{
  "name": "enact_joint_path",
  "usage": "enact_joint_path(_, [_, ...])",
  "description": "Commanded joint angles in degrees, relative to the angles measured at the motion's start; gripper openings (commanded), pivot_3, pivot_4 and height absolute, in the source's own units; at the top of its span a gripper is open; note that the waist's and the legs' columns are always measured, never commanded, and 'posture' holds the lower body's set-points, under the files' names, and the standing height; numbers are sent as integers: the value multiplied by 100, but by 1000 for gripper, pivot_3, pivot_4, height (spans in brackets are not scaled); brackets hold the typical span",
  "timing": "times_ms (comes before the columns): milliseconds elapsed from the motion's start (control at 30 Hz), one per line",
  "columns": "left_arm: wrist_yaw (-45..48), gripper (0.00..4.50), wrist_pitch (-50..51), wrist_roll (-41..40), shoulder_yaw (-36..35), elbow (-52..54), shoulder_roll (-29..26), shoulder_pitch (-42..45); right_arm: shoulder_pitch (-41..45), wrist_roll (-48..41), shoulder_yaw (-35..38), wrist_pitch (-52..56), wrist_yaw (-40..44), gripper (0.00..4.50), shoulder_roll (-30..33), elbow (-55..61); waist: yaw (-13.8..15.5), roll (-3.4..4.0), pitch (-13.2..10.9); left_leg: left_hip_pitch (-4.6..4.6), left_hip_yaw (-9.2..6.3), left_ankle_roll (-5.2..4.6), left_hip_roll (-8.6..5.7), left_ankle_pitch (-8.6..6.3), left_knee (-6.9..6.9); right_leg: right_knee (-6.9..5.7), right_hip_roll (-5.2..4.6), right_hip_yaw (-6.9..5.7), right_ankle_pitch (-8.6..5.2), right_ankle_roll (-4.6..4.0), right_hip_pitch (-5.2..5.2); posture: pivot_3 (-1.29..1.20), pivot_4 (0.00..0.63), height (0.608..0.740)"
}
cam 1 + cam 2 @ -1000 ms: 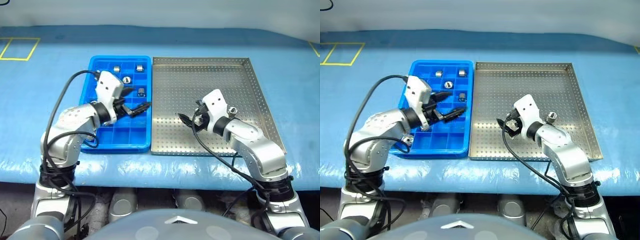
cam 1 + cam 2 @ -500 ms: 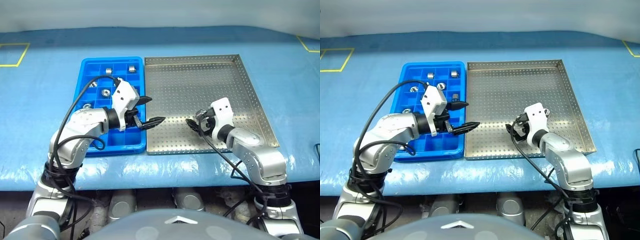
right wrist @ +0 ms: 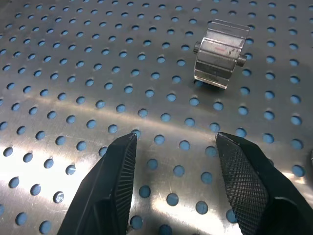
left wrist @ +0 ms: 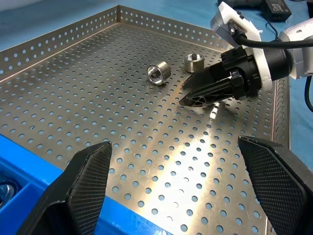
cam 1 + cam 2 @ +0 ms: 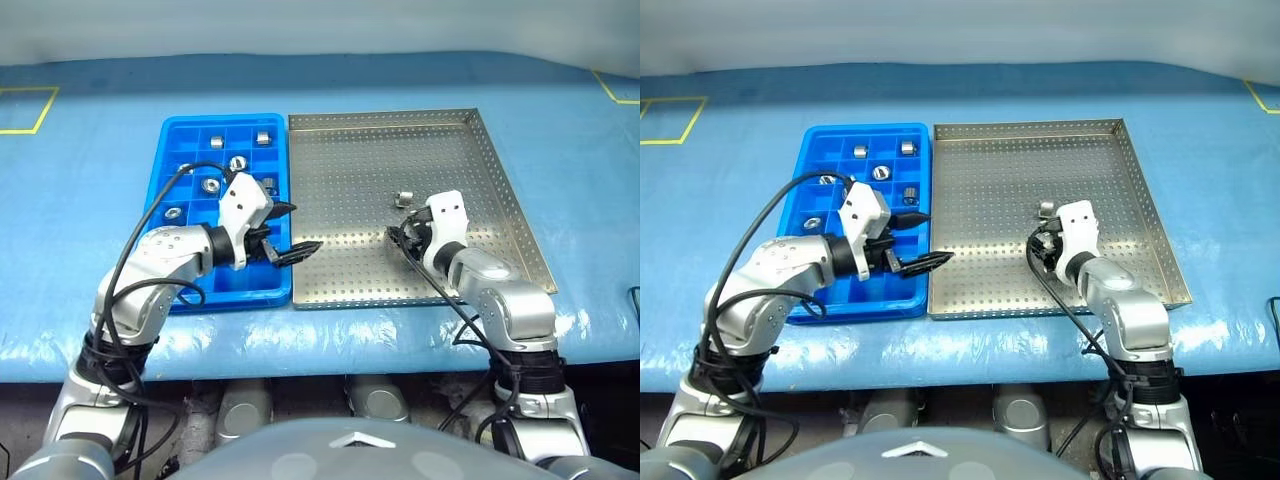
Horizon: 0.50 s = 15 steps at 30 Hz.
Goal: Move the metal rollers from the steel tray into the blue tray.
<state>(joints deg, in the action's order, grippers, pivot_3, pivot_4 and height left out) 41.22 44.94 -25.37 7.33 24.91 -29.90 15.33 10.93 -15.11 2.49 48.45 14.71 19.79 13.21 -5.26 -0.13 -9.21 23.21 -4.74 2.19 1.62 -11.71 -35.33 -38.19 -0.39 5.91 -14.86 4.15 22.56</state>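
The steel tray (image 5: 400, 140) lies to the right of the blue tray (image 5: 225, 118). Several metal rollers (image 5: 238, 163) sit in the blue tray's far compartments. Two more rollers lie on the steel tray's perforated floor, one on its side (image 4: 159, 74) and one upright (image 4: 194, 62). My right gripper (image 5: 397, 236) hangs low over the steel tray just short of the roller on its side (image 3: 220, 58). Its fingers (image 3: 117, 186) are apart with nothing between them. My left gripper (image 5: 293, 230) is open and empty over the seam between the two trays.
Both trays rest on a blue-covered table whose front edge (image 5: 320, 345) runs just before them. Yellow tape marks lie at the far left (image 5: 25, 110) and far right (image 5: 615, 85). Black cables (image 5: 150, 215) loop from both wrists.
The camera has shifted. My right gripper has moved right and lower, up to the roller on its side. My left gripper has drawn back slightly, still open.
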Motion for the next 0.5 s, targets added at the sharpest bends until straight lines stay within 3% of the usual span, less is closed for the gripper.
enact_joint_path(33, [-43, 4500, -113, -54, -120, 256, -45, -1, 265, 14, 302, -426, -110, 2679, -94, -36, 8, 0, 0, 1, 0, 0, 0, 0, 1, 1, 0, 0, 0, 0, 0, -40, 150, 740])
enact_joint_path(167, [-61, 4500, -141, -59, -93, 216, -12, 5, 1036, -73, 611, -1120, -41, 2679, -204, -977, -12, 0, -1, -1, 6, 0, 0, 0, 2, 3, -1, 4, 0, 0, 0, -54, 150, 740])
enact_joint_path(333, [-60, 4500, -176, -12, 52, 155, 59, 68, 2197, 179, 838, -1852, -300, 2679, -208, -3105, -21, 0, -2, -8, 15, 0, 0, 0, 3, 3, -1, 10, 5, 3, -4, -55, 150, 740])
enact_joint_path(500, [-108, 4500, -209, 5, 58, 176, 73, 23, 2264, 311, 832, -2087, -348, 1182, -118, -3333, 7, 3, -2, 0, 13, -4, -2, -2, 18, 10, -3, 9, 14, -34, 3, -42, 150, 740])
